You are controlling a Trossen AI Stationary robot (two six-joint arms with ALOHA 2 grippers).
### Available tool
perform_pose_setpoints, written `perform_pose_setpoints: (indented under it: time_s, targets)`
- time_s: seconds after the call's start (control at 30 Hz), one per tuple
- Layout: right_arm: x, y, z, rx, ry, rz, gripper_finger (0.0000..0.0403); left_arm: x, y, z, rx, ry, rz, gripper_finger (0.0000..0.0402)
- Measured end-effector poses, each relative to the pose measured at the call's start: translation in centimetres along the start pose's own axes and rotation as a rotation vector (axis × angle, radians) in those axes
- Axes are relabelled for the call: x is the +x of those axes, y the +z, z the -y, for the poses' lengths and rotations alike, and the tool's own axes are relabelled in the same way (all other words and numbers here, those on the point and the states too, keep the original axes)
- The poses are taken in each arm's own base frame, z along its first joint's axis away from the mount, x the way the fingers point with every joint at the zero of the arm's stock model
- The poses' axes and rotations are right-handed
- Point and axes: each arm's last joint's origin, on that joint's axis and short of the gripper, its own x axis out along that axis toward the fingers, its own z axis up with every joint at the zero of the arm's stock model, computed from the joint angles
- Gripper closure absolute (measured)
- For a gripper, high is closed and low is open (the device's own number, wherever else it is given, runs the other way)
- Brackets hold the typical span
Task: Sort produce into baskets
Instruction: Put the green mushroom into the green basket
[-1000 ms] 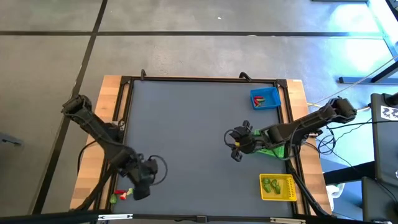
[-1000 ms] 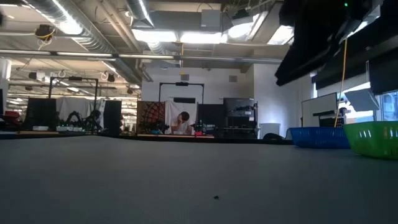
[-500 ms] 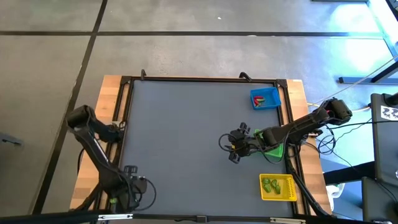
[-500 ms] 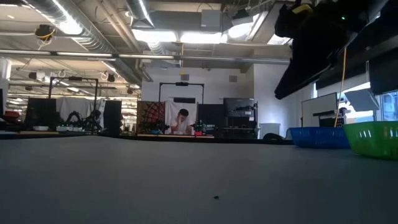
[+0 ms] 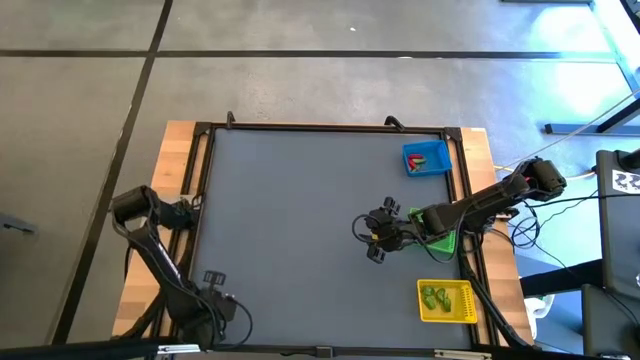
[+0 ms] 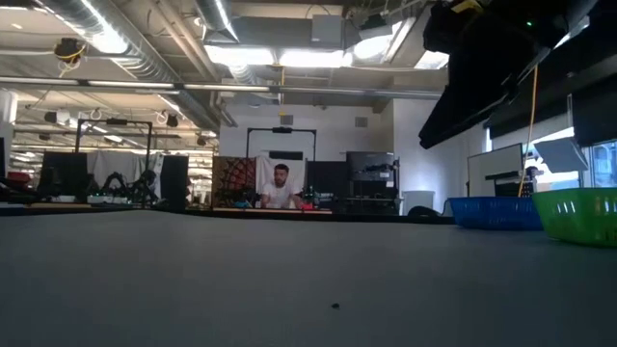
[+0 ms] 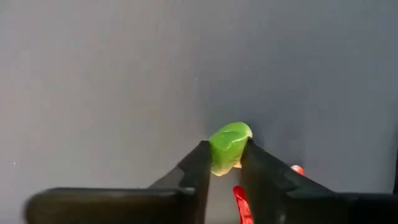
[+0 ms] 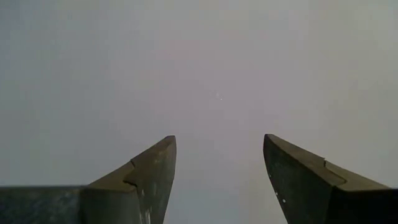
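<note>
1. My left claw (image 7: 225,163) sits at the near left corner of the bench (image 5: 300,220), clenched on a green produce piece (image 7: 229,146) that lies between its two fingers (image 7: 198,171).
2. Just beside that piece, close against one finger, lies a red produce piece (image 7: 241,203); I see another bit of red (image 7: 297,169) at the far side of the same finger.
3. The yellow basket (image 5: 446,301) stands at the near right corner and holds green pieces (image 5: 435,296).
4. My right claw (image 5: 374,238) hangs over bare bench right of centre, released, its fingers (image 8: 146,177) spread wide with nothing between them.
5. The green basket (image 5: 438,238) lies just behind that claw, partly under my right arm.
6. The blue basket (image 5: 427,159) stands at the far right, with a red piece (image 5: 419,158) and something green inside.
</note>
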Motion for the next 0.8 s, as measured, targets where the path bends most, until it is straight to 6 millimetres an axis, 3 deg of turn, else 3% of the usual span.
perform_pose_setpoints:
  time_s: [0.13, 0.2, 0.37, 0.6, 0.8]
  targets:
    - [0.0, 0.0, 0.0, 0.000, 0.000, 0.000, 0.0162, -0.3, 0.4, -0.4, -0.007, -0.007, 0.002, 0.0382]
    - [0.0, 0.0, 0.0, 0.000, 0.000, 0.000, 0.0162, -0.7, 0.8, -0.9, -0.026, -0.014, 0.016, 0.0392]
    - [0.0, 0.0, 0.0, 0.001, 0.001, 0.002, 0.0162, -3.2, 1.9, -3.0, -0.097, -0.024, 0.130, 0.0390]
    - [-0.1, 0.9, -0.5, -0.055, 0.050, 0.086, 0.0162, -8.2, 3.4, -8.1, -0.270, 0.064, 0.453, 0.0395]
    - [-0.3, 2.2, -1.3, -0.100, 0.149, 0.210, 0.0162, -10.9, 5.1, -11.6, -0.303, 0.165, 0.706, 0.0383]
